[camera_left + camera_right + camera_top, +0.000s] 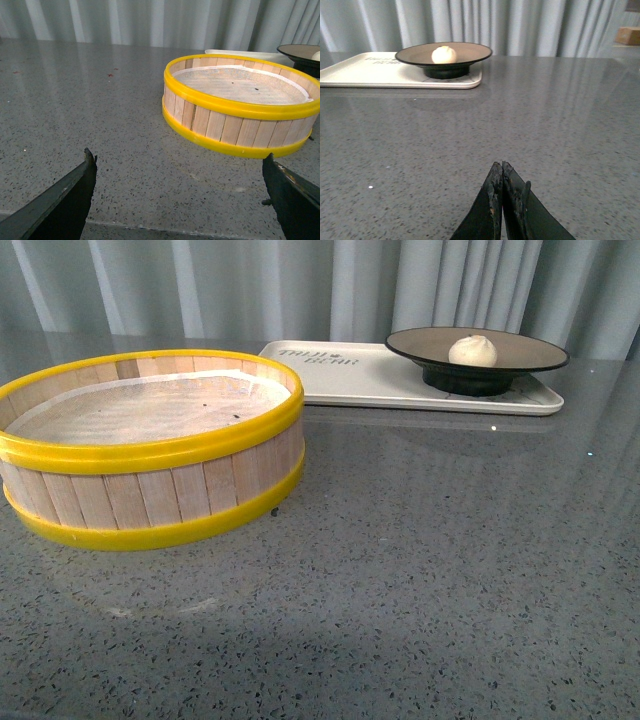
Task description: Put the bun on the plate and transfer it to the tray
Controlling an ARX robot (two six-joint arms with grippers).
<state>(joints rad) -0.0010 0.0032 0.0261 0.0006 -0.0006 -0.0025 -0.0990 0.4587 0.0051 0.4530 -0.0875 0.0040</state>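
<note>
The cream-white bun (472, 350) sits in the beige plate with the black rim (520, 345). The plate stands on the right end of the white tray (350, 380) at the back of the table. All three also show in the right wrist view: bun (443, 54), plate (470, 52), tray (365, 72). My right gripper (501, 166) is shut and empty, low over the grey table, well short of the tray. My left gripper (180, 160) is open and empty, above the table in front of the steamer basket. Neither arm shows in the front view.
A yellow-rimmed wooden steamer basket (150, 445) with a white paper liner stands at the front left; it also shows in the left wrist view (240, 102). The grey speckled table (420, 570) stretches to a curtain at the back.
</note>
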